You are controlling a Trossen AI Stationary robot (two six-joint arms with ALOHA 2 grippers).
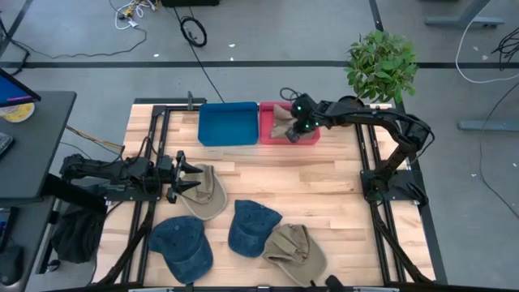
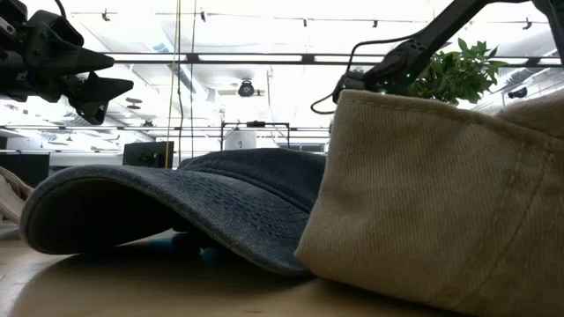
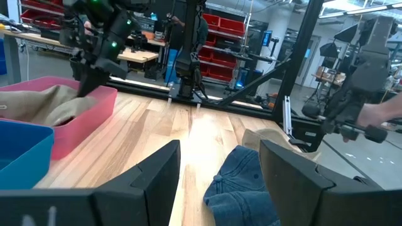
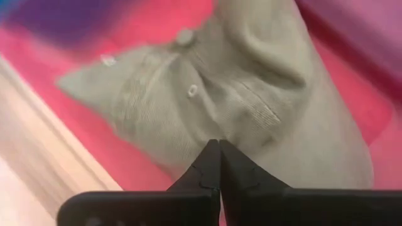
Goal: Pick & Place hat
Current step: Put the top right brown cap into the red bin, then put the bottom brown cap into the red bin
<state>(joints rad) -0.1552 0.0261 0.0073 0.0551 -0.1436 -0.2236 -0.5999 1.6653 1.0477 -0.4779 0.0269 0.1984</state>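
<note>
Soft ribbed tan hat (image 4: 251,107), pink bin (image 1: 310,135)

Hats are all looking like matt woven cloth, the tan hat (image 2: 441,194) showing a ribbed twill. Table (image 1: 324,195) is showing pale wood planks, bins (image 1: 227,123) looking like smooth plastic.

Two dark jointed arms, green lights on right pincer (image 1: 295,123)

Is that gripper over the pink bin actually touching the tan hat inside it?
Cannot tell. In the right wrist view the right gripper, fingers shut, overlaps the tan hat in the pink bin, but neither contact nor gap shows plainly.
</note>
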